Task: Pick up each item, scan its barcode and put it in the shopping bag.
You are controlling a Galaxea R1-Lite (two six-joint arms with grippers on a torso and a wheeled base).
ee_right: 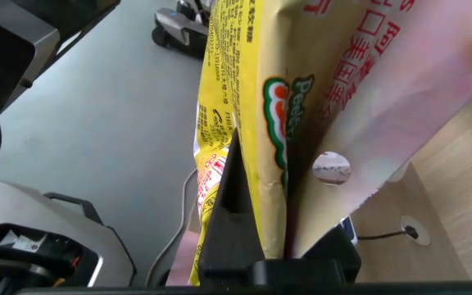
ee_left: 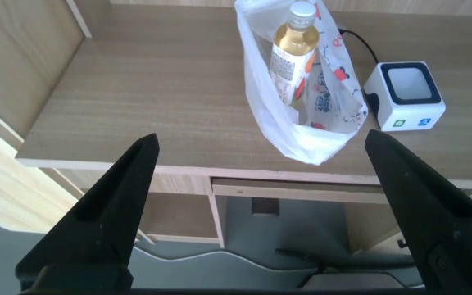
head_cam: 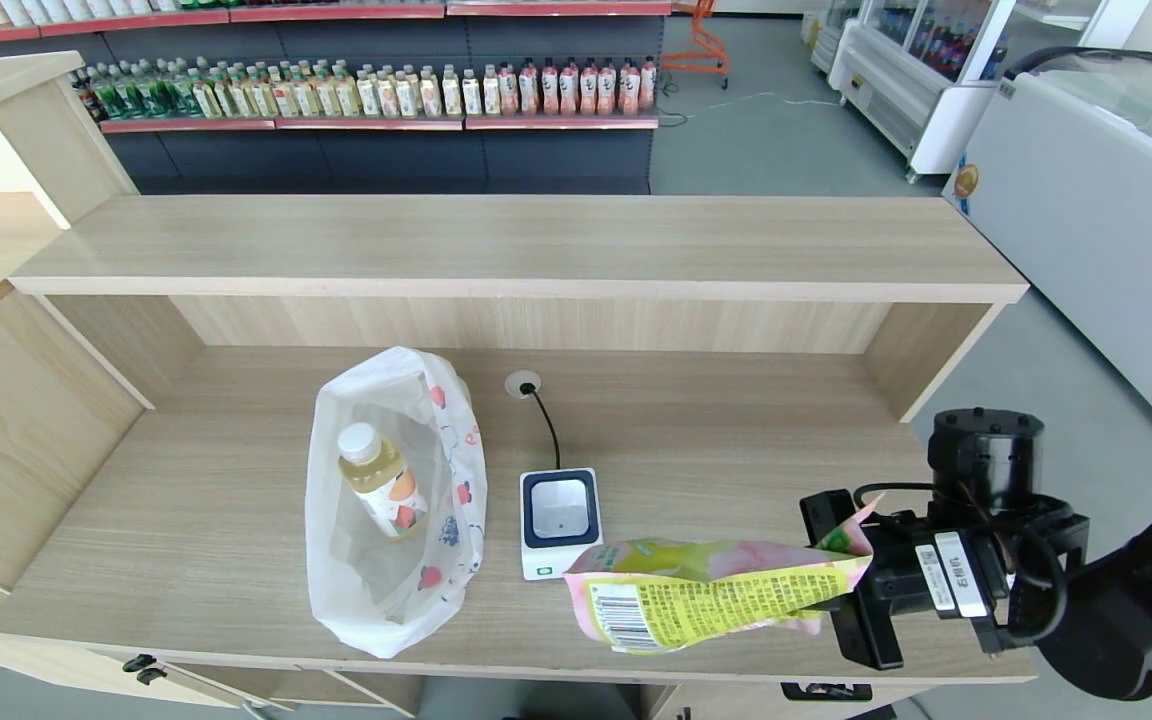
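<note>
right gripper (head_cam: 844, 582) jaws clenched on one end of the snack pouch (head_cam: 706, 595), just right of the scanner (head_cam: 559, 508); its barcode (head_cam: 619, 606) faces up, so the scan may fail. left gripper (ee_left: 262, 138) jaws released.

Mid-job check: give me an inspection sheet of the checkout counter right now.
Surface: pale wooden counter, no spills seen.
Job's things: white plastic shopping bag open, holding a white-capped drink bottle; white box scanner with dark window beside it; yellow-pink snack pouch held aloft, barcode facing up.
Clutter: nothing seen.
Grippers: right gripper shut on the pouch; left gripper open, before the counter's front edge.
Cables: black cable from scanner to counter grommet.
Surroundings: shelves of bottles, white chest freezers.
</note>
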